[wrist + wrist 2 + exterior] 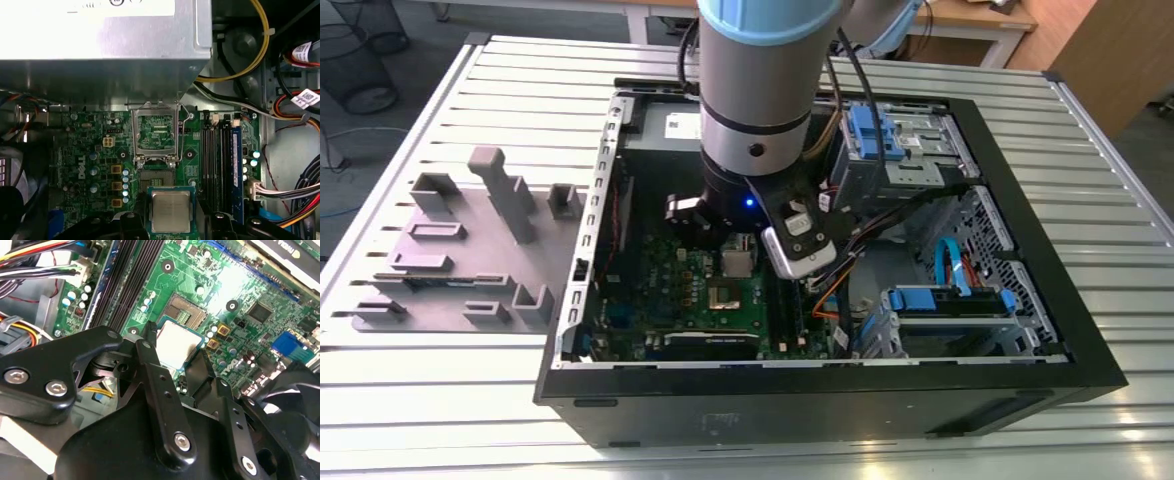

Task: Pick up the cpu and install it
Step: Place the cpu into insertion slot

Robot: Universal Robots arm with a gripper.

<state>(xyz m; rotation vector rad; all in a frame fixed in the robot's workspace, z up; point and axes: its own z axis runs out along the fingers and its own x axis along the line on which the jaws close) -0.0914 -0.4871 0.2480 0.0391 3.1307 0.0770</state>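
The jaws are closed narrowly on the cpu (171,211), one black finger (150,342) at each of two opposite edges, silvery top facing up. In both wrist views the gripper (176,354) hangs over the green board (90,150), and the cpu is not yet seated. It sits just beside the socket (156,176), which lies bare with its metal frame (156,131) hinged upright. Memory slots (215,160) run alongside; a grey supply box (100,40) stands beyond. In the exterior view the arm (754,90) reaches into the open case (827,385), which lies on a slatted table (440,420).
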